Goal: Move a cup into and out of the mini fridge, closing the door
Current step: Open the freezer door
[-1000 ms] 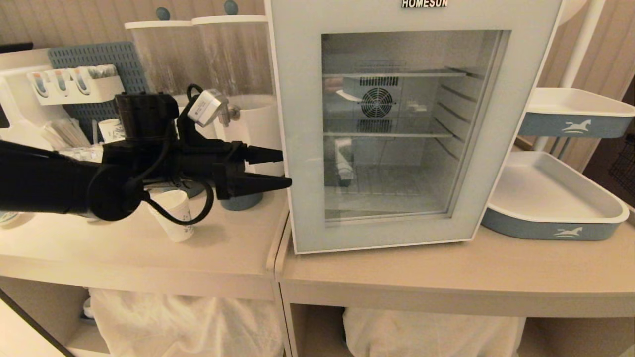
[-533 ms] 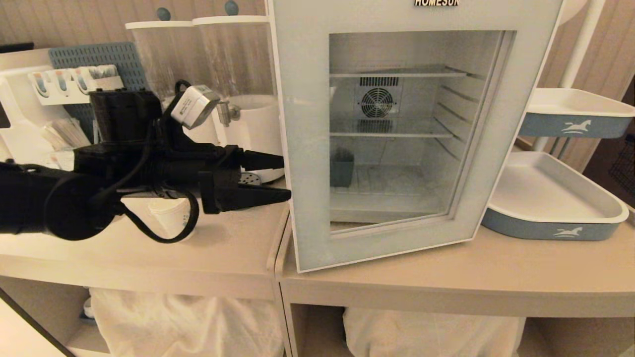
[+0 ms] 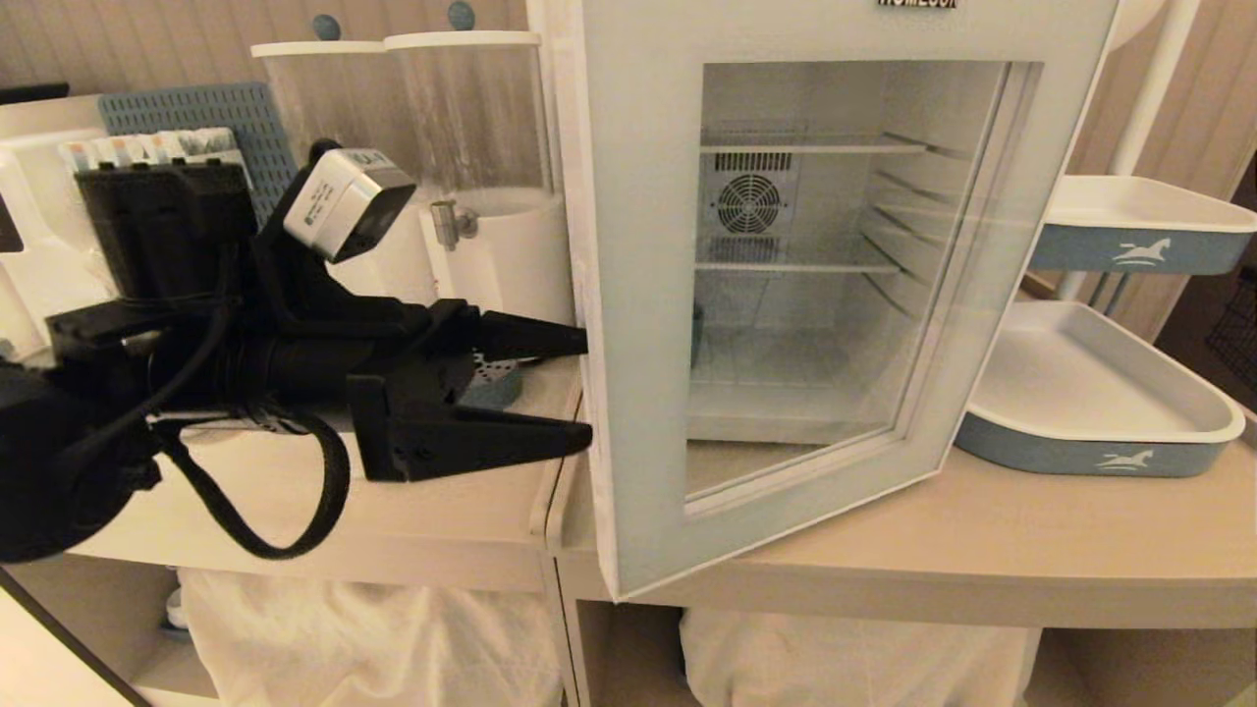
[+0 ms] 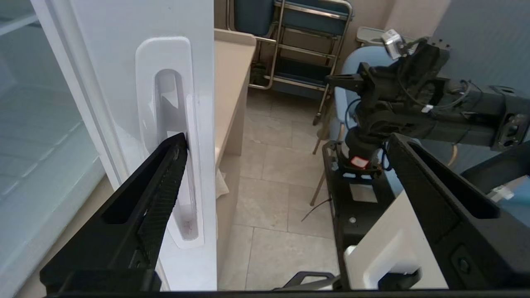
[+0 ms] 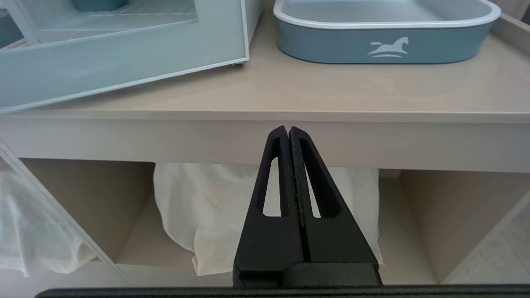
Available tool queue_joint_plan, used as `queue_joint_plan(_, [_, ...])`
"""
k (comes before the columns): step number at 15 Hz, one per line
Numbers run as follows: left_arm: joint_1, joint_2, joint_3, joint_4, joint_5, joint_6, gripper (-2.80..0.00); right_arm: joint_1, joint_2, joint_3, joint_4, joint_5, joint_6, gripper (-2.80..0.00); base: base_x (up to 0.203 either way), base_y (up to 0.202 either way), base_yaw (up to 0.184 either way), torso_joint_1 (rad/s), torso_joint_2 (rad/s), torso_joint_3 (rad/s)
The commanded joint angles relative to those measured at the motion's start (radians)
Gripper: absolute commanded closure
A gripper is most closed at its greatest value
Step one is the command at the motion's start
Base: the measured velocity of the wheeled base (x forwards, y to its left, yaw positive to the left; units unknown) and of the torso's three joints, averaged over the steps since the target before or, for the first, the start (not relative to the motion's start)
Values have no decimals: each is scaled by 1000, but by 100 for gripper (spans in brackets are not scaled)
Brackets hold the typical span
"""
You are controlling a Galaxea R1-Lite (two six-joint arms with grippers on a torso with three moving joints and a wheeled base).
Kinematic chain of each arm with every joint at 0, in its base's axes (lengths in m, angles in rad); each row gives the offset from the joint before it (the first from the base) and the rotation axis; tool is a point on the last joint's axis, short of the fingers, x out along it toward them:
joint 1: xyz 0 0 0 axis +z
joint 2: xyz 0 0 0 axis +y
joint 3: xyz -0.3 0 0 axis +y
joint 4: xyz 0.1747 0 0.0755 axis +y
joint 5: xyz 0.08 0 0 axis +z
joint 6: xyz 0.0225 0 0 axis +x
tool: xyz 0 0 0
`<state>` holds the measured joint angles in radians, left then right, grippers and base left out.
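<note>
At the left edge of the white boxy mini fridge [image 3: 786,295], the left gripper [image 3: 587,391], jaws spread wide with one finger hooked in the handle slot [image 4: 176,140] of the pale-framed glass door [image 3: 776,255], holds it partly ajar; next, likely swing it wider, though the cup is not visible.

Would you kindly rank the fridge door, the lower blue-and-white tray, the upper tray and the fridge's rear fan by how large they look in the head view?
1. The door, largest, though nearest the camera.
2. Lower tray.
3. Upper tray, partly cut off, so this place is unsure.
4. Rear fan, smallest, and farthest back.
</note>
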<state>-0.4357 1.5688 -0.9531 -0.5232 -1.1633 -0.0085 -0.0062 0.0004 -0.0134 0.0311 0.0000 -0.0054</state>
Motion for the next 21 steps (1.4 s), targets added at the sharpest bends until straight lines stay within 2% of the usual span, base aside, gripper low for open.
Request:
queue_joint_plan(1, [-65,-45,34,-2,27,-1,-280,0,1,1,0,0,1,0,0,0,0,0,0,0])
queue_joint_plan(2, [-92,-50,44,-1,50,-1,-280,0,1,1,0,0,-1,0,0,0,0,0,0,0])
queue_joint_plan(4, [-98,-52,48,-1,60,-1,-280,0,1,1,0,0,-1,0,0,0,0,0,0,0])
queue_joint_plan(6, [-172,-51,59,0,103,-1,-280,0,1,1,-2,0,1,0,0,0,0,0,0,0])
queue_joint_plan(8, [-178,-50,62,0,113,-1,-280,0,1,1,-2,0,1,0,0,0,0,0,0,0])
queue_joint_plan(11, [-268,-28,70,-6,174,1,-280,0,1,1,-2,0,-1,0,0,0,0,0,0,0])
queue_joint_plan(15, [-292,-22,68,-6,188,1,-280,0,1,1,-2,0,1,0,0,0,0,0,0,0])
queue_joint_plan(17, [-370,0,62,-7,229,1,-280,0,1,1,-2,0,1,0,0,0,0,0,0,0])
queue_joint_plan(19, [-403,17,54,-9,264,1,-280,0,1,1,-2,0,1,0,0,0,0,0,0,0])
queue_joint_plan(21, [-413,22,54,-10,271,1,-280,0,1,1,-2,0,1,0,0,0,0,0,0,0])
